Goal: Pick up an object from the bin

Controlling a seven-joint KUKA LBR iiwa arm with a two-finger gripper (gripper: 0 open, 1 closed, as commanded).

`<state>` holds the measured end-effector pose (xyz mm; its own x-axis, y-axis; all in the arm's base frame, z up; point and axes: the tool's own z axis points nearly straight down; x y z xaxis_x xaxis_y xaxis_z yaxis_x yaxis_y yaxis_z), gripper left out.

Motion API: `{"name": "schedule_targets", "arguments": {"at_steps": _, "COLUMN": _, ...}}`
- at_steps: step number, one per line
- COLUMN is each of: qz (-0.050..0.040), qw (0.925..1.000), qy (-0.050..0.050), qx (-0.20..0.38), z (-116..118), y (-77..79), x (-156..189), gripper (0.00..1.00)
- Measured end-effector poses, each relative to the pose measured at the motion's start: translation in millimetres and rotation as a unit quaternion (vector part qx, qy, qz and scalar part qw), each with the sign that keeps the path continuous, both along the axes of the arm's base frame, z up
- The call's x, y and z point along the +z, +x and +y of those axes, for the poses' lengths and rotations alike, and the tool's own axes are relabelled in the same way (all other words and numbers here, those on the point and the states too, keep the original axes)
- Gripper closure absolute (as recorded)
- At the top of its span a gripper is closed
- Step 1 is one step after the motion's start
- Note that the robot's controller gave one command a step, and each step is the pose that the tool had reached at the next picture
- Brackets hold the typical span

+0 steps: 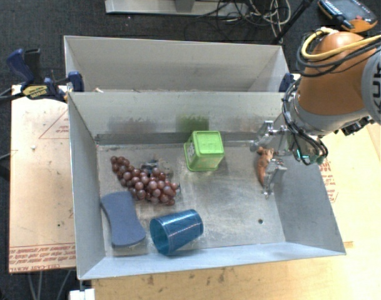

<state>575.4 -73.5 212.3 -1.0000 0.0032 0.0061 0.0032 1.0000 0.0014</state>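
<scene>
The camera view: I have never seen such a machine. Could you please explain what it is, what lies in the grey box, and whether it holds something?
This one camera looks down from above, a little to one side. The big orange shape on the right is a robot arm. At its end is a gripper, a metal hand with two fingers. The grey box is a metal bin. On its floor lie a bunch of dark red grapes, a green cube-shaped container, a blue cup on its side and a flat blue pad. Between the fingers sits a small orange-brown thing, which the gripper seems to hold.
</scene>
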Motion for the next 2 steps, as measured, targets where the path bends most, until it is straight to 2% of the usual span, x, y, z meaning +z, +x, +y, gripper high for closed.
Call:
{"name": "schedule_targets", "arguments": {"at_steps": 1, "qz": -0.0036, "qw": 1.0, "qy": 0.0, "qx": 0.001, "z": 0.2, "y": 1.3, "x": 4.5, "gripper": 0.0}}
{"name": "schedule_targets", "arguments": {"at_steps": 2, "qz": -0.0055, "qw": 0.9997, "qy": 0.0, "qx": -0.023, "z": -45.6, "y": 5.7, "x": -7.0, "gripper": 0.0}}
